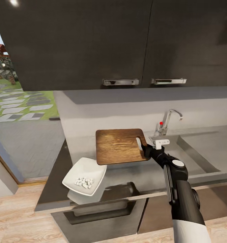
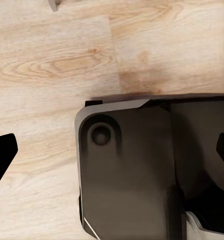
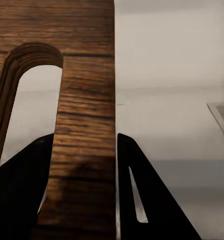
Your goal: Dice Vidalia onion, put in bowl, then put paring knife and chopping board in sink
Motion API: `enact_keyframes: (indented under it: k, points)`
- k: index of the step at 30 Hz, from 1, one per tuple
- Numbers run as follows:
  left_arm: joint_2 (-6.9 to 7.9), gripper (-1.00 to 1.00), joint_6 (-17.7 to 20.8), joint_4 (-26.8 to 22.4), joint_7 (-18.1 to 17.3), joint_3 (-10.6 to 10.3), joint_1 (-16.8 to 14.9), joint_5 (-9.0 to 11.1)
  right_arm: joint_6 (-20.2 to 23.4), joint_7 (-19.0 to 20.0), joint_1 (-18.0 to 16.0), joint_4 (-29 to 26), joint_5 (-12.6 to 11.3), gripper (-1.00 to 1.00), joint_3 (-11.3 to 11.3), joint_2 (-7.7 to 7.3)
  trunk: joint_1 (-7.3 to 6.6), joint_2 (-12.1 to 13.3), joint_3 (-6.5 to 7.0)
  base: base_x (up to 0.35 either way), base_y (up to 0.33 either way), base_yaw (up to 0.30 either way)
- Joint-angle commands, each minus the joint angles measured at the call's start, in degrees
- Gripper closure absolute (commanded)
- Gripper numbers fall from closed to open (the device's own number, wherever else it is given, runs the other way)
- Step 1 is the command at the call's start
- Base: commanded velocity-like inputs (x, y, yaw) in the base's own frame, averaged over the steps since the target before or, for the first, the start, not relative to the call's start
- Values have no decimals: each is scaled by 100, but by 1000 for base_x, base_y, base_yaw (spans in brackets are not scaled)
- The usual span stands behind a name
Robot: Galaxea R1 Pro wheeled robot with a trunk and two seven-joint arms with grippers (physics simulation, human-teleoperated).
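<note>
The dark-brown chopping board [image 1: 118,145] hangs roughly level above the countertop [image 1: 133,173], left of the sink [image 1: 207,152]. My right gripper [image 1: 144,148] is shut on the board's end strip beside the handle slot. In the right wrist view the board [image 3: 84,100] runs between the black fingers [image 3: 22,190]. The white bowl [image 1: 89,167] sits near the counter's front edge, holding diced onion [image 1: 83,182]. My left gripper [image 2: 114,152] is open, pointing down at the wooden floor and my dark base [image 2: 127,170]. The paring knife is out of view.
A chrome tap [image 1: 168,122] with a red knob [image 1: 161,123] stands behind the sink, close to my right wrist. Dark upper cabinets [image 1: 93,44] hang over the counter. A glass opening to a garden [image 1: 22,104] lies left.
</note>
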Motion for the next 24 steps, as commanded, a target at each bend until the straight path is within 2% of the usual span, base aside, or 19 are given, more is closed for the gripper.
enact_keyframes:
  k: [1, 17, 24]
  points:
    - [7, -100, -7, -8, 0, -29, 1, 47, 16, 56, -7, -4, 39, 100, -14, 7, 4, -13, -11, 0, -302, 0]
    - [7, -100, -7, -7, 0, -30, 1, 47, 14, 55, -7, 7, 39, 100, -14, 7, 4, -13, -11, 0, -302, 3]
    - [7, -100, -7, -11, 0, -28, 1, 48, 14, 47, -7, 7, 39, 100, -14, 7, 4, -13, -11, 0, -302, 224]
